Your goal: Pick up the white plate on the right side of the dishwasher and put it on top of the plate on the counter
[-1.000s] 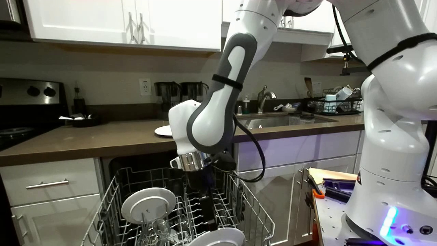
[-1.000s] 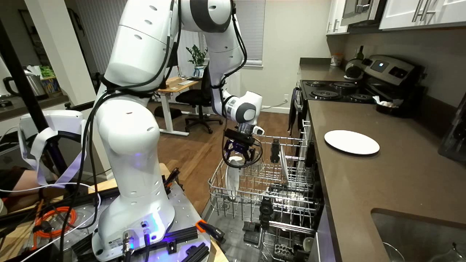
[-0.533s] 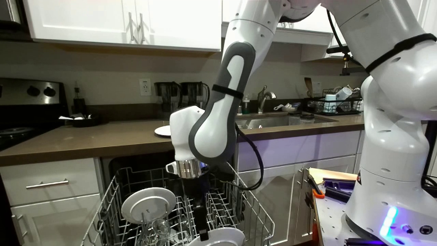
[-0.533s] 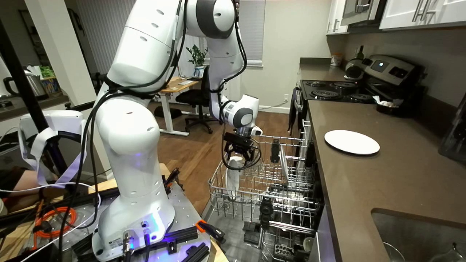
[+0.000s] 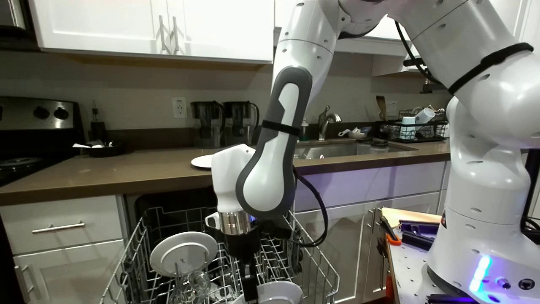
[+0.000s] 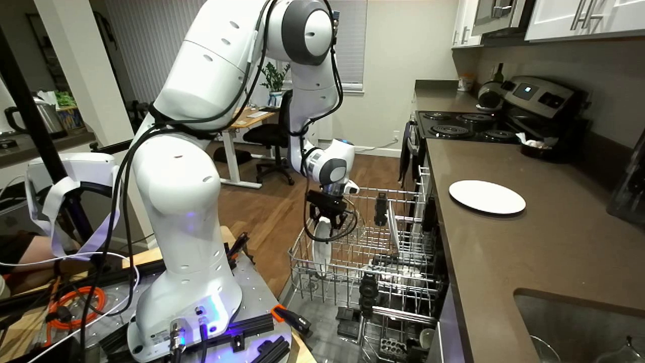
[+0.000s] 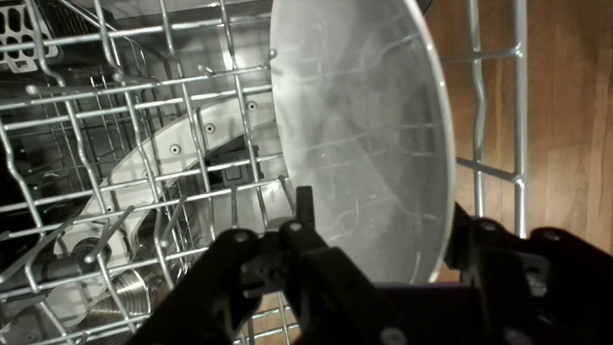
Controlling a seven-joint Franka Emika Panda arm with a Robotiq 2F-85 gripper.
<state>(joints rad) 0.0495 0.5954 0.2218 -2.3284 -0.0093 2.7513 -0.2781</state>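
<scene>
White plate (image 7: 364, 134) — the one I take the task to mean — stands on edge in the dishwasher rack (image 7: 520, 120), near the wall farther from the counter, its lower part down among the wires. It is not lifted out yet. I judge the reach to be nearly finished, and all the rest is left: the grip, the lift, the carry, turning the plate level and setting it down.

Around its rim comes my gripper (image 7: 382, 216), pointing down, its fingers (image 7: 305, 206) apart and set well wider than the plate is thick. I hold nothing. In the wrist view the finger at the right meets the bright rim or lies just beside it; I cannot tell which. The finger at the left overlaps the pale face in that view, and whether it touches I cannot tell either. An exterior view shows a dark finger passing in front of the plate's edge, which fits a plate standing between my two fingers. What the next move calls for, as I see it, is bringing them together on the rim.

Farther along the rack leans a second plate (image 5: 183, 253), with some glasses (image 5: 196, 285) in front of it, well apart from my fingers. Beyond the rack, on the brown counter (image 6: 559, 252), the flat plate (image 6: 487, 197) that should receive mine lies level — the stacking is all to come.
</scene>
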